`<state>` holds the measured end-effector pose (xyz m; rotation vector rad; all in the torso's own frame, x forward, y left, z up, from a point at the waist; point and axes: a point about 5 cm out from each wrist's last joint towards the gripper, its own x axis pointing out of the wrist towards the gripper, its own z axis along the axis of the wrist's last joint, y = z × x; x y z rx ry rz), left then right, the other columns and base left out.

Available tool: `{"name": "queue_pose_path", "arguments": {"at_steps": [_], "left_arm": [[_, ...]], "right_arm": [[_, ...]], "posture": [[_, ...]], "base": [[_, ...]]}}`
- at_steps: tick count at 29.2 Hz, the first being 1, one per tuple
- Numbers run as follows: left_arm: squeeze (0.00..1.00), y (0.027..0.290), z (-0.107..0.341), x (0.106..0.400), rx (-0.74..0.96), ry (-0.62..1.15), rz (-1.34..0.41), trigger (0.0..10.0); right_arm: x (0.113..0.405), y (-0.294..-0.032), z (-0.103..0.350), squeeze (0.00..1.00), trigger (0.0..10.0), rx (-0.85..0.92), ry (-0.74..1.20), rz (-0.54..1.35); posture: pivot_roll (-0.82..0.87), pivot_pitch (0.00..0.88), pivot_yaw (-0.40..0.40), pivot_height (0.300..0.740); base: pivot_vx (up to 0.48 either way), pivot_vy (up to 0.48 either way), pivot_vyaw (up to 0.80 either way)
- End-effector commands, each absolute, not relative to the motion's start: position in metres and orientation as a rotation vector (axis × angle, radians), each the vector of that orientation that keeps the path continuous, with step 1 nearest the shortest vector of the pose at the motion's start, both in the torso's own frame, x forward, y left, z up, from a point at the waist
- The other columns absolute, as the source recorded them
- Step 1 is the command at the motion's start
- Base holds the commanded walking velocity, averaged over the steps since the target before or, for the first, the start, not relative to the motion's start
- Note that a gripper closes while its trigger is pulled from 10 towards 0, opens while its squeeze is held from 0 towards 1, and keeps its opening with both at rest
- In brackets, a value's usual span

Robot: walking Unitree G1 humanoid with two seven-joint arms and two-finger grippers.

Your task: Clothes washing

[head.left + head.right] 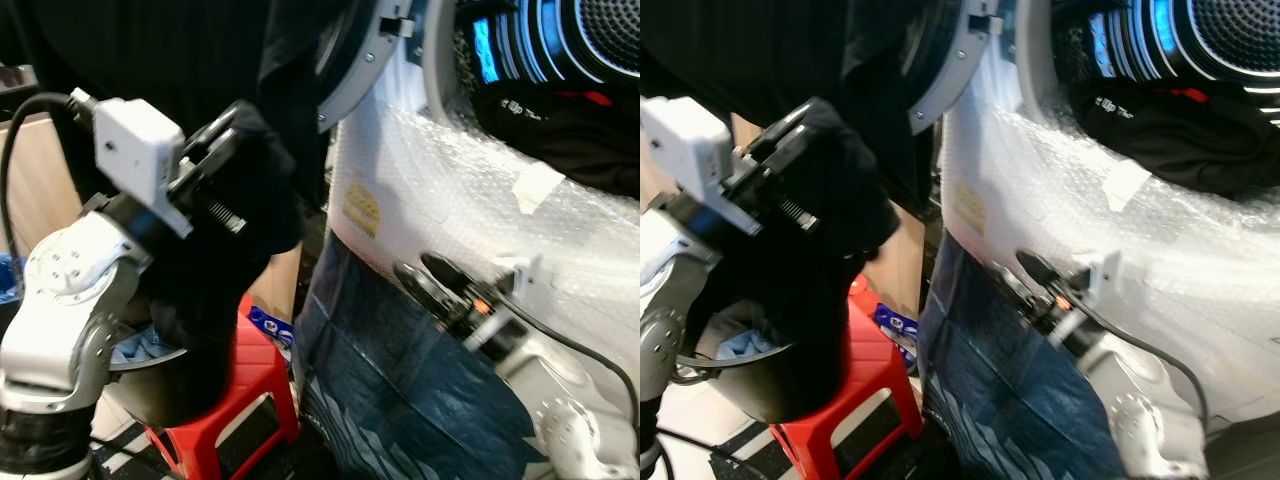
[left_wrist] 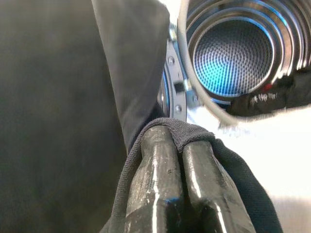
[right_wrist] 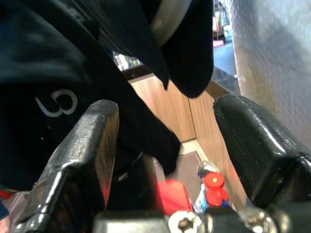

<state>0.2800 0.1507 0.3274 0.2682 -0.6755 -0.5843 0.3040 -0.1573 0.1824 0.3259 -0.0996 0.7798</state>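
My left gripper (image 2: 177, 160): fingers pinched together on black garment (image 1: 240, 190), raised beside open washer door (image 1: 365, 60). Garment drapes down over black bucket (image 1: 770, 385) on red stool (image 1: 245, 400). My right gripper (image 3: 165, 141): fingers spread wide, holding nothing, low against bubble-wrapped washer (image 1: 470, 190) front. More dark clothes (image 1: 570, 130) at drum (image 2: 233, 56) mouth. Bottles (image 3: 211, 187) on floor by wood panel.

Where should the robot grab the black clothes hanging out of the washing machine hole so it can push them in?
Probably the bunched fold of the black garment that droops over the drum's lower lip, coming from the front and slightly above. That part hangs outside, against the bubble-wrapped washer front. The open right end effector is free; the left end effector is clamped on another dark cloth.
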Motion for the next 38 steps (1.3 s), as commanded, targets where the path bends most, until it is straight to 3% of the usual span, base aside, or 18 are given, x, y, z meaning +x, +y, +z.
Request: {"name": "queue_pose_path", "arguments": {"at_steps": [1,8,16,21,26,29,38], "left_arm": [[0.00,0.129,0.344,0.285,0.222,-0.720,-0.642,10.0],[0.00,0.100,0.368,0.298,0.161,-0.763,-0.690,10.0],[0.00,0.075,0.377,0.324,0.233,-0.726,-0.650,10.0],[0.00,0.062,0.376,0.326,0.257,-0.738,-0.674,10.0],[0.00,0.049,0.361,0.327,0.316,-0.722,-0.689,10.0],[0.00,0.048,0.349,0.326,0.346,-0.720,-0.689,10.0],[0.00,0.043,0.304,0.320,0.346,-0.638,-0.718,10.0]], "right_arm": [[0.309,-0.162,0.173,0.00,10.0,0.333,-0.094,0.732],[0.314,-0.153,0.165,0.00,10.0,0.377,-0.121,0.702],[0.317,-0.149,0.158,0.00,10.0,0.421,-0.159,0.633],[0.321,-0.152,0.155,0.00,10.0,0.432,-0.180,0.558],[0.325,-0.172,0.151,0.00,10.0,0.449,-0.202,0.430],[0.313,-0.196,0.144,0.00,10.0,0.357,-0.188,0.500],[0.291,-0.232,0.129,0.00,10.0,0.178,-0.045,0.637]], "posture": [[0.08,0.000,-0.096,0.740],[0.08,0.000,-0.062,0.740],[0.07,0.000,-0.041,0.740],[0.05,0.000,-0.023,0.740],[0.05,0.000,-0.011,0.740],[0.03,0.000,0.000,0.740],[0.01,0.000,0.016,0.740]], "base": [[0.000,0.000,0.00],[0.000,0.000,0.00],[0.000,0.000,0.00],[0.000,0.000,0.00],[0.000,0.000,0.00],[0.000,0.000,0.00],[0.000,0.000,0.00]]}}
